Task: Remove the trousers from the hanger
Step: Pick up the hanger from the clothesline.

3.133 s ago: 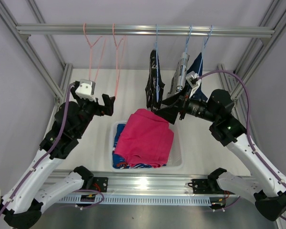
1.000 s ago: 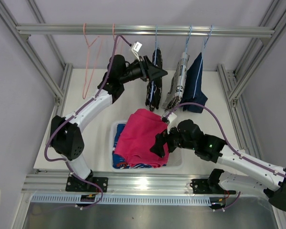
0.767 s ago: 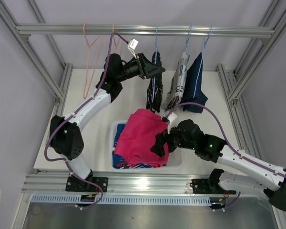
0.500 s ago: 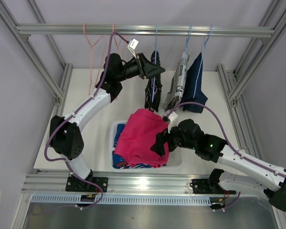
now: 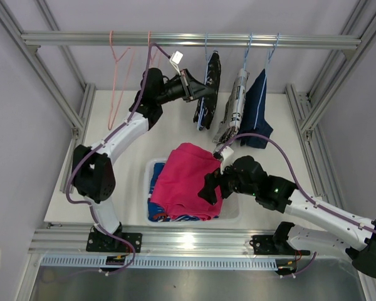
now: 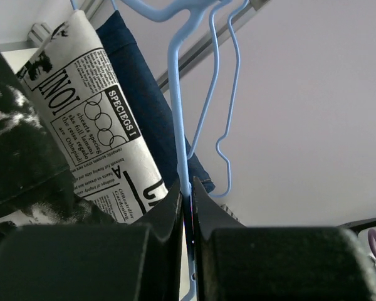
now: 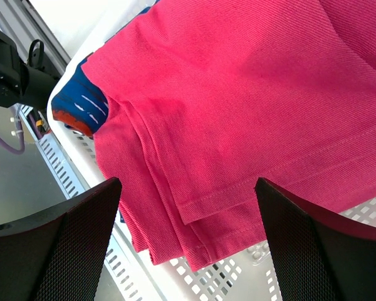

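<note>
Tilted further up than half a second ago, the black trousers with white pattern (image 5: 202, 116) hang skewed because the left tool (image 6: 187, 194) has pinched shut on their light-blue wire hanger (image 6: 178, 125), probably to steady it; white trousers with black print (image 5: 237, 106) crowd just beside, so free room lies leftward; the right tool (image 7: 188, 238), spread wide and empty, hovers over plain pink trousers (image 5: 191, 182) in the white perforated basket (image 5: 235, 207).

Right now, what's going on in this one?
The left gripper is shut on the blue hanger carrying the black patterned trousers, up at the rail. The right gripper hovers open over the pink trousers, which lie in the basket on top of a blue patterned pair. The white printed trousers and the denim trousers hang on the rail.
</note>
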{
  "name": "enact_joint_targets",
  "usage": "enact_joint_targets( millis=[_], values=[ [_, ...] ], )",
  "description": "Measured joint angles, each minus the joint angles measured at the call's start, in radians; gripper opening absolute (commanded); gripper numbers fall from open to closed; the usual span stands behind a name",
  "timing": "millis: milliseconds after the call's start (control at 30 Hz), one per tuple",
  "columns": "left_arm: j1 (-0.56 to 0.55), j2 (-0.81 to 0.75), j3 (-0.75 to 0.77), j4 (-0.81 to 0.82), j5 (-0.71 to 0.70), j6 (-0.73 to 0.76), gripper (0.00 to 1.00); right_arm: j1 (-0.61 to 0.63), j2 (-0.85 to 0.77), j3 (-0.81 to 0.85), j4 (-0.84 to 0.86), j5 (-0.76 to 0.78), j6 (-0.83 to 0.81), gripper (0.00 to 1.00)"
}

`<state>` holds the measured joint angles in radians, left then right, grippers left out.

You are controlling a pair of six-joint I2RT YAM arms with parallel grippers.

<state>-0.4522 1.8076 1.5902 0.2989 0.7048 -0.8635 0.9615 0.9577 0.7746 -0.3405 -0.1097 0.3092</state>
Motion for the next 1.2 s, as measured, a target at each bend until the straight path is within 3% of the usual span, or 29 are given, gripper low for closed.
enact_joint_targets(
  millis=[67, 533, 1200],
  values=[
    [0.0, 0.005, 0.005, 0.0, 0.004, -0.001, 0.01, -0.003, 0.0, 0.0, 0.001, 0.0, 0.0, 0.93],
    [-0.005, 0.004, 0.016, 0.016, 0.05, -0.082, 0.01, -0.008, 0.002, 0.0, 0.0, 0.016, 0.0, 0.93],
    [-0.045, 0.046, 0.406, -0.556, 0.031, -0.011, 0.01, 0.008, -0.008, 0.0, 0.001, 0.016, 0.0, 0.93]
  ],
)
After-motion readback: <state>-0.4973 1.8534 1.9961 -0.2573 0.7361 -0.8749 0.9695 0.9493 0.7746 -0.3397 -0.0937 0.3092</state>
